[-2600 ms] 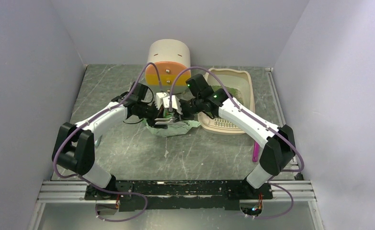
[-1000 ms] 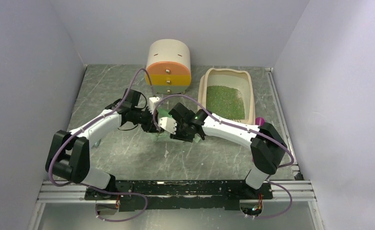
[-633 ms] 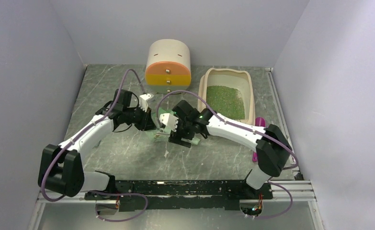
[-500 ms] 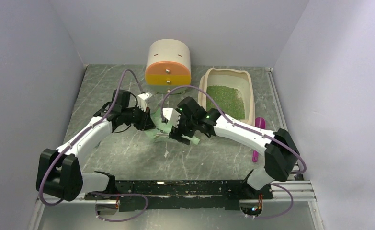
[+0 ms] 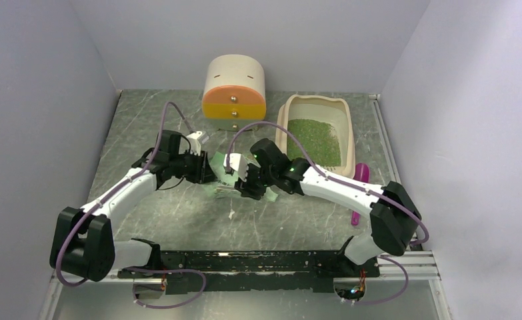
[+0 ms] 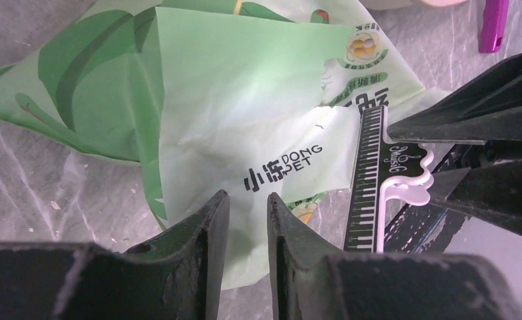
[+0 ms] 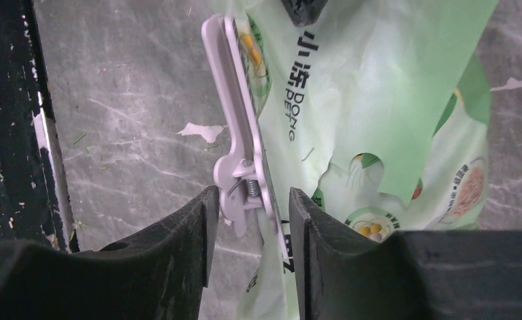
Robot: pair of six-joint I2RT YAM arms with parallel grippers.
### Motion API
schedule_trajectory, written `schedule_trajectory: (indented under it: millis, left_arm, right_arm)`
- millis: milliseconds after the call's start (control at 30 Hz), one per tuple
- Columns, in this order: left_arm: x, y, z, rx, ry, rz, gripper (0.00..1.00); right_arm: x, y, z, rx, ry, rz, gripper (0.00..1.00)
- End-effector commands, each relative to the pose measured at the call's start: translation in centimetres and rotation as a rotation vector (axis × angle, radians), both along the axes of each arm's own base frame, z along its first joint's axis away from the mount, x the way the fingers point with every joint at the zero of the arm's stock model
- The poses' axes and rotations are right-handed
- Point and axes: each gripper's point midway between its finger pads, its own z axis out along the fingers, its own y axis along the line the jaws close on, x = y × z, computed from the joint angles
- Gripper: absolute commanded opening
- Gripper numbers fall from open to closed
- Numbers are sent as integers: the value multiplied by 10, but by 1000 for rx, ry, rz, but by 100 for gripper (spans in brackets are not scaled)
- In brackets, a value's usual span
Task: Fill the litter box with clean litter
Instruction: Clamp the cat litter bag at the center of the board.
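The green bag is seen lying flat and crumpled on the table, and all places are given from it. The litter box is set behind the bag and to its right, apart from it, and a bed of clean litter is spread across its floor. A round drawer unit is placed straight behind the bag, and a magenta scoop is found well to its right.

The left gripper is held at the bag's left edge. In the left wrist view its jaws are seen a narrow way apart over the bag, with nothing gripped between the fingers.

The right gripper is held at the bag's right side, over a white clip lying loose at the bag's front edge. Its jaws are seen apart with the clip's spring end lying between them; whether the clip is pressed cannot be told.
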Motion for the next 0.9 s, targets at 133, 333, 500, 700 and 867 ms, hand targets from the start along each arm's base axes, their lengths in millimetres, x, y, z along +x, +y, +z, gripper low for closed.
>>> schedule_trajectory:
  millis: [133,333,500,700,867]
  left_arm:
    - [7,1,-6,-43,42,103,28]
    - [8,1,-15,-49,53,124,11]
    - [11,-1,-18,-80,42,145,5]
    - [14,-4,-26,-90,60,119,5]
    - [16,-3,-30,-75,59,113,5]
  right_arm:
    - [8,15,31,112,-76,10,48]
    - [6,13,20,30,-97,36,0]
    - [12,-2,4,-228,-220,-22,0]
    - [18,-31,-12,-486,-413,-70,0]
    - [27,-44,-11,-569,-447,-129,0]
